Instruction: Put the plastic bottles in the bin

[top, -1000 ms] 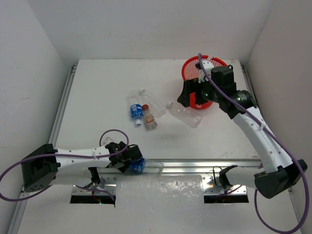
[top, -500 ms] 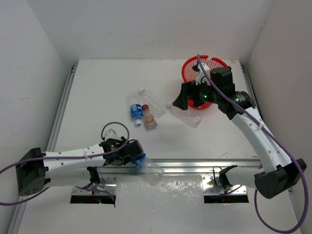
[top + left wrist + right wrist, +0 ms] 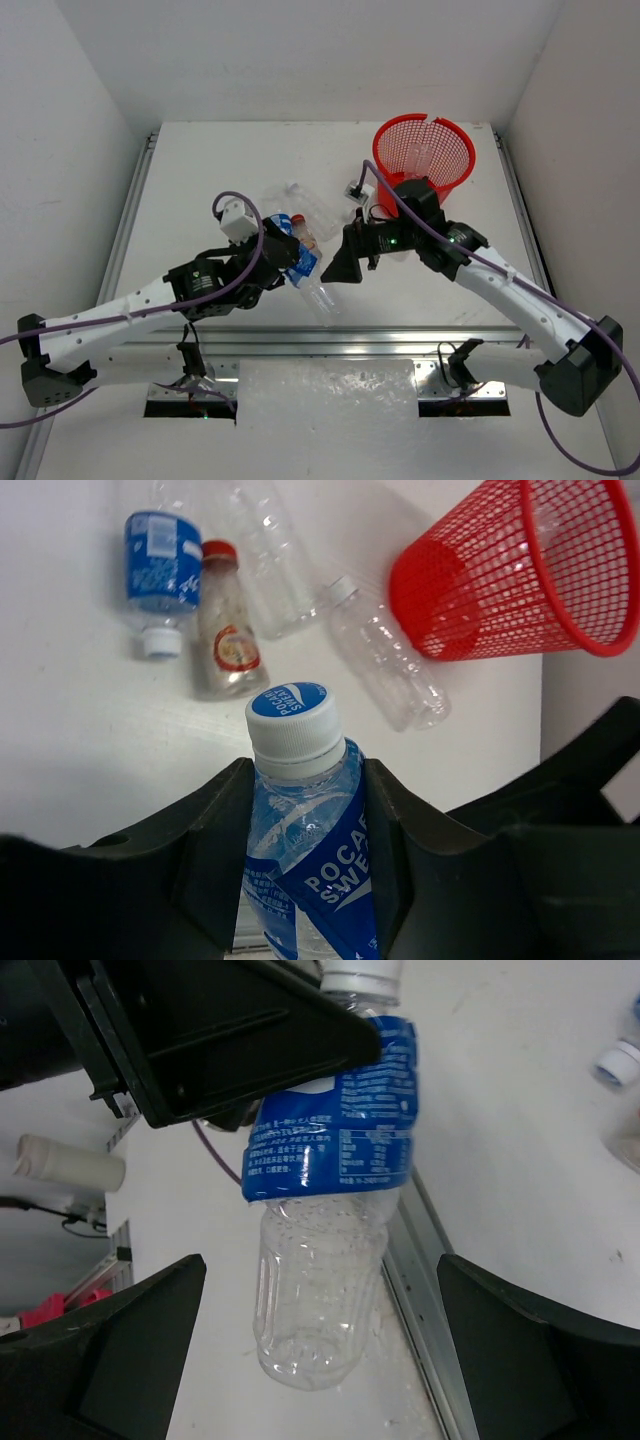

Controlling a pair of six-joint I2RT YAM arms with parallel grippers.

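Left end effector [image 3: 285, 262] is clenched on a Pocari Sweat bottle [image 3: 305, 860] just below its white cap, holding it in the air well short of the red mesh bin [image 3: 500, 590], on the bin's near-left side. Right end effector [image 3: 338, 266] stands released, jaws wide, facing that bottle's clear lower half without touching it. 4 more bottles lie on the desk [image 3: 200, 170] left of the bin: a clear unlabelled bottle [image 3: 385, 665] nearest its base, a second clear bottle [image 3: 265, 550], a red-capped bottle [image 3: 222, 630], and a blue-labelled bottle [image 3: 160, 565] farthest from it. Whether the bin holds anything cannot be told. As I judge it, these 5 bottles all remain to be binned.
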